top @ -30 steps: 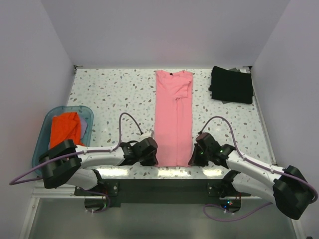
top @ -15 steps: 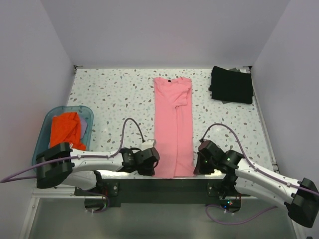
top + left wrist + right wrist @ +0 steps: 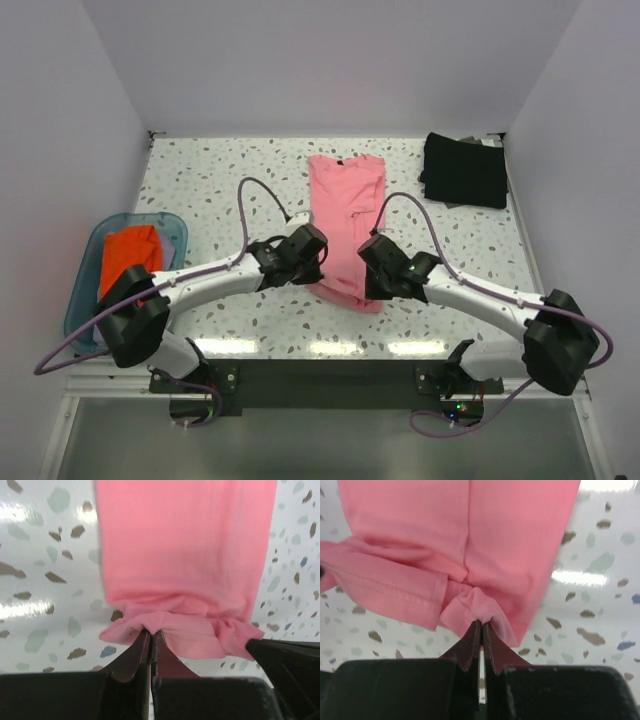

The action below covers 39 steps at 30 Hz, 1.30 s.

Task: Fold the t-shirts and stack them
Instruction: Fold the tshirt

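The salmon-pink t-shirt [image 3: 345, 200] lies lengthwise at the table's middle, collar at the far end, sides folded in. Its near hem is lifted and carried over the lower part. My left gripper [image 3: 318, 268] is shut on the hem's left corner; the left wrist view shows the pinched cloth [image 3: 152, 625]. My right gripper [image 3: 368, 282] is shut on the hem's right corner, seen bunched in the right wrist view [image 3: 480, 607]. The black t-shirt [image 3: 463, 170] lies folded square at the far right.
A translucent blue tub [image 3: 85, 275] holding orange cloth [image 3: 130, 258] stands at the table's left edge. White walls close in the far, left and right sides. Speckled tabletop [image 3: 220, 190] lies around the shirts.
Both grippers have moved away from the near edge, carrying the pink shirt's hem up and toward the collar. The shirt now looks shorter, its lower part doubled over.
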Motion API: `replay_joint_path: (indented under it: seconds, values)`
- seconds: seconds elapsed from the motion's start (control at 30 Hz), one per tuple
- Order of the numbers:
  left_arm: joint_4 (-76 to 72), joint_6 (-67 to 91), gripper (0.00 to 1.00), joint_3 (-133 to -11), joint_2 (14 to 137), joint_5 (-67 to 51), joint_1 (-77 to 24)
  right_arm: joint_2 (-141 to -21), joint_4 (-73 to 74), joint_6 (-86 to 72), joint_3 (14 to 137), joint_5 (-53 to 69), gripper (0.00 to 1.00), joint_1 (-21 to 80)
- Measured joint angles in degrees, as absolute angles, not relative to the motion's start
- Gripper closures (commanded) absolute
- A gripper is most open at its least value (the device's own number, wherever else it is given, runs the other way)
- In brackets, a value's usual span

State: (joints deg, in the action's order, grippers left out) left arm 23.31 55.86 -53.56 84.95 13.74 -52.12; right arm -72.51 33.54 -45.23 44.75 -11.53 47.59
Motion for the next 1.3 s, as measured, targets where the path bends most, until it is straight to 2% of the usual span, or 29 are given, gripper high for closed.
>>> replay_joint_path:
  seconds: [0.27,0.7,1.3]
  values:
    - [21.96,54.81,1.00,-62.92,94.54,15.42,-45.80,-83.81,27.00,-41.28,53.58,-12.99,1.00,36.73]
    - [20.60,52.82,1.00,-71.66,102.04,15.66,-38.63,-95.18,22.09,-37.23,64.84,-12.45,1.00,27.62]
    - [16.69,48.27,1.00,-79.68,112.53,11.11,-34.26,-104.03,19.73,-36.42,72.42,-8.91,1.00,21.91]
